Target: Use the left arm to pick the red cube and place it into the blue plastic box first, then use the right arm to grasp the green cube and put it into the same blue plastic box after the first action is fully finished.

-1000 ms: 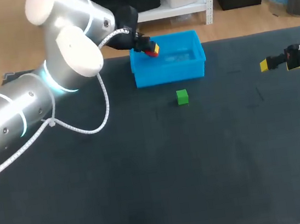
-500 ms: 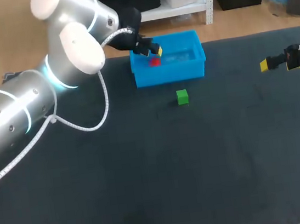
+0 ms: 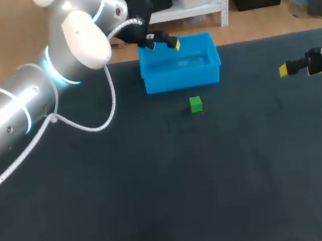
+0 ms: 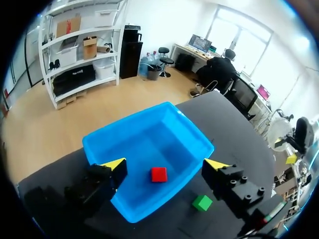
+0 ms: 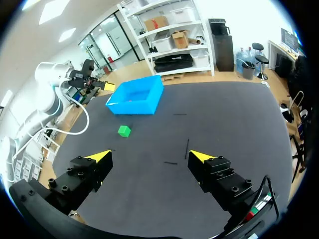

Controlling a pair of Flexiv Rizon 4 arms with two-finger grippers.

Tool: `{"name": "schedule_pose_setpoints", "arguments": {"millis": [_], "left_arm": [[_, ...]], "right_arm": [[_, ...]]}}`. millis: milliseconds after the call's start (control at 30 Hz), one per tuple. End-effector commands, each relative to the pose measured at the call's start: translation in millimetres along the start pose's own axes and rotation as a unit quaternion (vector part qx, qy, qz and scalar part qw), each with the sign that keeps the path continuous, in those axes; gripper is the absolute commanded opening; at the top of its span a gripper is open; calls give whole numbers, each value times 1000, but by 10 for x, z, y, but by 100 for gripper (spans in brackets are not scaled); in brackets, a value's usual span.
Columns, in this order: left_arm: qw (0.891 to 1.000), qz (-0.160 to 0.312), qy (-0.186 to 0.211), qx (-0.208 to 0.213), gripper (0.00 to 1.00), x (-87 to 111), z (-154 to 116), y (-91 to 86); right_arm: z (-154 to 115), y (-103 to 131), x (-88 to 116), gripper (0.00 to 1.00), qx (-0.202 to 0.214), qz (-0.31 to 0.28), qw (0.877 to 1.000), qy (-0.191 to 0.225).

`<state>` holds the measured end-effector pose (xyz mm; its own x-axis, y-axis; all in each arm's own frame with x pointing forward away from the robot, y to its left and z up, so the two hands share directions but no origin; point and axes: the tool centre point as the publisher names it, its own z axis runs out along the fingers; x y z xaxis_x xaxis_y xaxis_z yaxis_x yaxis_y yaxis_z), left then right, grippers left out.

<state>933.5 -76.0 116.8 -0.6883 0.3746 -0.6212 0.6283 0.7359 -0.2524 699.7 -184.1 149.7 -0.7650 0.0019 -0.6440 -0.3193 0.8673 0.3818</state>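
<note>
In the head view, the left arm (image 3: 39, 95) is seen coming in from the left, and the left gripper (image 3: 162, 41) is held above the rear left part of the blue box (image 3: 182, 81), its fingers spread with nothing between them. The green cube (image 3: 196, 104) is found on the dark table (image 3: 158, 186), just in front of the box's front wall and apart from it. The right gripper (image 3: 296, 67) is kept high over the table at the far right, well apart from both cube and box.

In the left wrist view, the jaws are shown wide open and empty. The red cube (image 4: 159, 174) is seen lying on the floor of the blue box, below the gap between the fingers and touched by neither. The green cube is seen outside the box, near its wall.

In the right wrist view, the right gripper's fingers are spread wide over bare table, with nothing held. The green cube and the blue box are seen far ahead of it, with the left gripper beside the box.
</note>
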Motion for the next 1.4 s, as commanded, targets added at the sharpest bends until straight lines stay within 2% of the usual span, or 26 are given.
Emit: {"name": "schedule_pose_setpoints", "arguments": {"millis": [33,233,467,667,867,1133,1400], "left_arm": [[1000,0,-3,-10,100,85,-310,-143],[1000,-10,-10,-20,100,345,-635,-191],[999,-34,-9,-32,100,866,-990,-234],[998,-45,-24,-35,100,1289,-1178,-315],[997,-49,-29,-46,100,1614,-1337,-354],[997,-53,-32,-40,100,1877,-1538,-327],[998,-48,-29,-29,100,1916,-1599,-310]], "right_arm": [[-4,-7,0,100,-1,0,1000,0],[-4,-7,0,100,-1,0,1000,0],[-4,-7,0,100,-1,0,1000,0],[-4,-7,0,100,-1,0,1000,0],[-4,-7,0,100,-1,0,1000,0],[-4,-7,0,100,-1,0,1000,0],[-4,-7,0,100,-1,0,1000,0]]}}
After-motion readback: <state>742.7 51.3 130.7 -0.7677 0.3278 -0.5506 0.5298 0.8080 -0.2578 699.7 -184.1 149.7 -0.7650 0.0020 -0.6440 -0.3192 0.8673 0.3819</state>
